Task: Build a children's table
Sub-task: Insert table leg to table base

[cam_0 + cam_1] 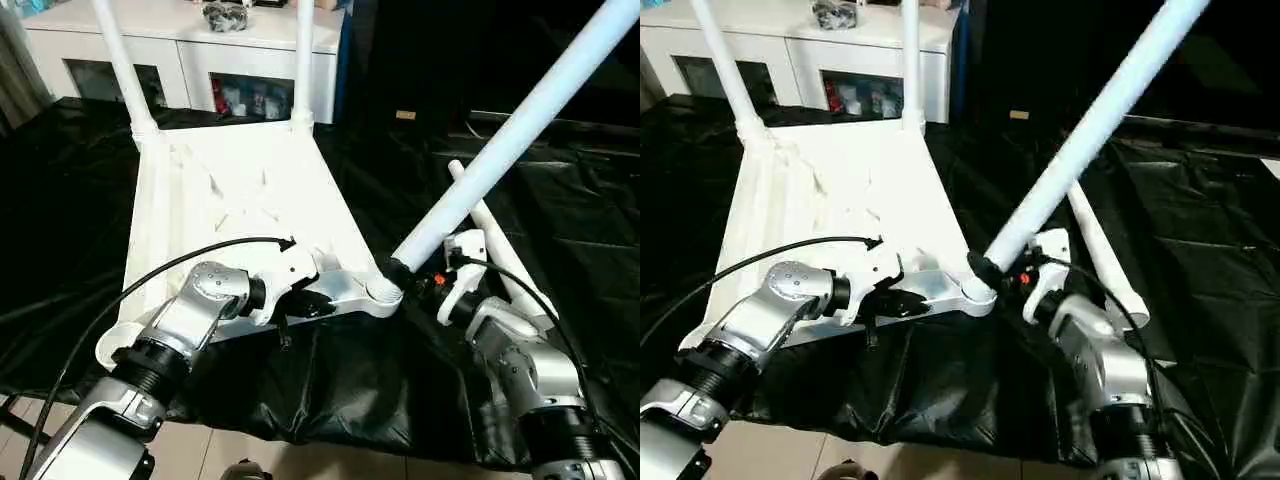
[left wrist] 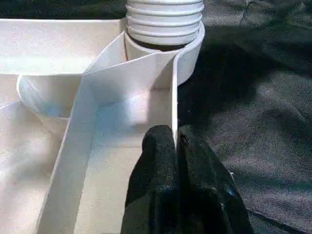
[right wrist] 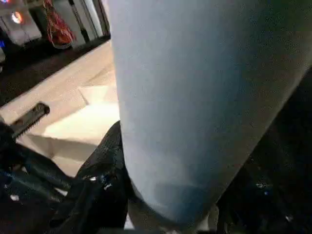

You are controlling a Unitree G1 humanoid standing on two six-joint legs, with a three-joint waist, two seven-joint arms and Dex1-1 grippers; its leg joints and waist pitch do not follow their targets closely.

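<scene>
The white table top (image 1: 240, 190) lies underside up on the black-draped surface. Two legs (image 1: 120, 60) (image 1: 303, 60) stand upright in its far corner sockets. A third leg (image 1: 510, 140) slants up to the right, its lower end at the near right corner socket (image 1: 383, 292). My right gripper (image 1: 405, 272) is shut around that lower end; the leg (image 3: 195, 97) looms large in the right wrist view. My left gripper (image 2: 176, 136) is shut on the thin rim wall (image 2: 174, 87) just beside that socket, where the leg's ribbed end (image 2: 165, 19) sits. A fourth leg (image 1: 500, 250) lies on the cloth to the right.
A white cabinet (image 1: 190, 40) stands behind the table top. The black cloth (image 1: 560, 200) spreads far to the right and hangs over the front edge, with tiled floor (image 1: 300, 455) below. A black cable (image 1: 180, 255) arcs over my left forearm.
</scene>
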